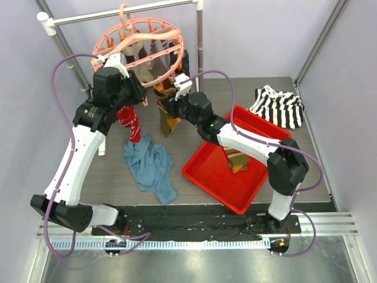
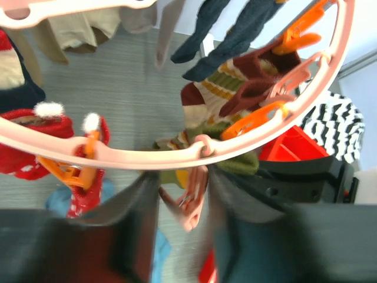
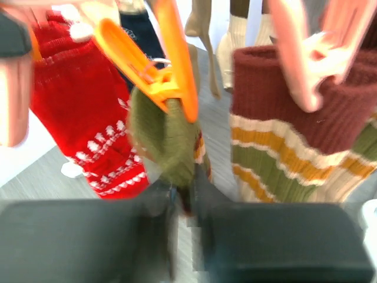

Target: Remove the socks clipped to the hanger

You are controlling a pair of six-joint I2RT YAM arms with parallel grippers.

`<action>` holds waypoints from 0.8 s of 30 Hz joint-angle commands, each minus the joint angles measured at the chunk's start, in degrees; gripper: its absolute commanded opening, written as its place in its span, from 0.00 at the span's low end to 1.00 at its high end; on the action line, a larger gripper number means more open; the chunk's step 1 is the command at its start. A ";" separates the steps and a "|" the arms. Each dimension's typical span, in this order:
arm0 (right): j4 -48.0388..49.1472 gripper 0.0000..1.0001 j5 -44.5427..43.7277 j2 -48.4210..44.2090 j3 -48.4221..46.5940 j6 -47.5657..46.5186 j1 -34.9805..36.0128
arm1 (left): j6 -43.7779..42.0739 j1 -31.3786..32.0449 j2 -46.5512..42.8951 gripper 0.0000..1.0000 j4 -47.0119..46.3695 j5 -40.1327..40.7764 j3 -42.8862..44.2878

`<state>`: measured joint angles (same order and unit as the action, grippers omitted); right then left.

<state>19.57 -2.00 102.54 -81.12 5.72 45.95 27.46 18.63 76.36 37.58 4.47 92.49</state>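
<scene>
The salmon-pink ring hanger (image 1: pixel 138 41) hangs from the rail at the back left with several socks clipped under it. My left gripper (image 1: pixel 141 93) is up at the ring's near edge. In the left wrist view it (image 2: pixel 181 194) is open, with an empty pink clip (image 2: pixel 194 206) hanging between its fingers below the ring (image 2: pixel 147 154). My right gripper (image 1: pixel 166 107) is just right of it. In the right wrist view it (image 3: pixel 185 197) is shut on the upper part of an olive sock (image 3: pixel 162 135), which an orange clip (image 3: pixel 159 65) still holds. A red-white sock (image 3: pixel 88 118) hangs to its left and a maroon-cuffed striped sock (image 3: pixel 294 147) to its right.
A red tray (image 1: pixel 200 177) lies right of centre with an olive-orange sock (image 1: pixel 237 159) in it. A blue cloth (image 1: pixel 150 165) lies crumpled on the table in front of the hanger. A black-and-white striped garment (image 1: pixel 278 106) lies at the back right. The grey rail (image 1: pixel 118 15) spans the back left.
</scene>
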 commanded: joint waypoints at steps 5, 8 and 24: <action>-3.38 0.01 5.78 -5.32 -3.69 9.20 0.28 | -4.95 0.09 -3.84 0.86 1.26 0.00 0.14; -8.30 0.01 5.87 -7.17 -4.22 14.74 0.80 | -6.19 0.09 -6.38 0.95 1.27 3.00 -0.28; -15.00 0.01 5.87 -9.38 -10.46 28.12 2.65 | -6.46 0.09 -22.65 1.00 -14.46 -17.99 -27.79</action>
<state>4.27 4.23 95.61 -88.25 29.02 48.07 20.69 18.68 54.76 31.00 -6.48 67.99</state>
